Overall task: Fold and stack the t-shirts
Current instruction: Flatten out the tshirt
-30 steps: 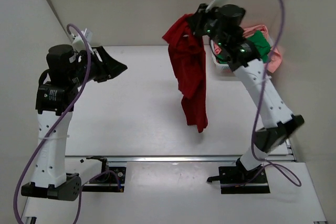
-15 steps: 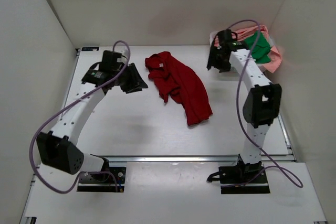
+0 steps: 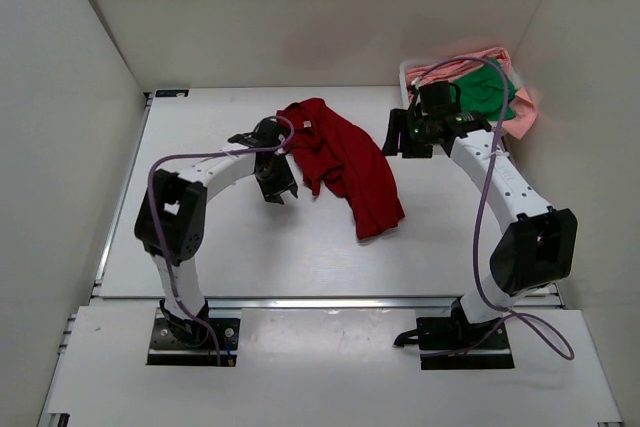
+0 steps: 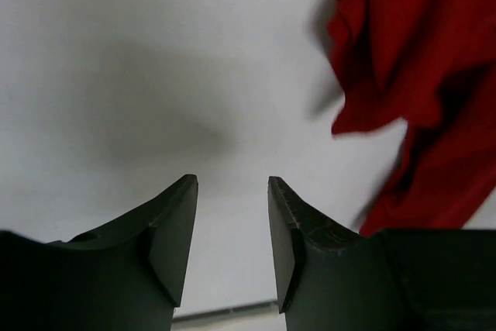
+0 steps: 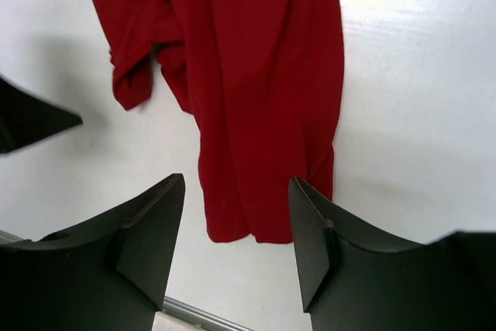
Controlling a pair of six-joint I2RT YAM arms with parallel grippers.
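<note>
With left gripper (image 4: 231,182) and right gripper (image 5: 237,180) apart and empty, we risk pinching doubled layers of the crumpled dark red t-shirt (image 3: 345,162).

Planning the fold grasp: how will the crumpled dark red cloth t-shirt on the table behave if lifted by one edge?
The dark red cloth t-shirt lies rumpled in soft folds, so it is probably floppy and would hang limp from one pinch. It looks thin, likely light. Pushed, it would probably bunch.
</note>
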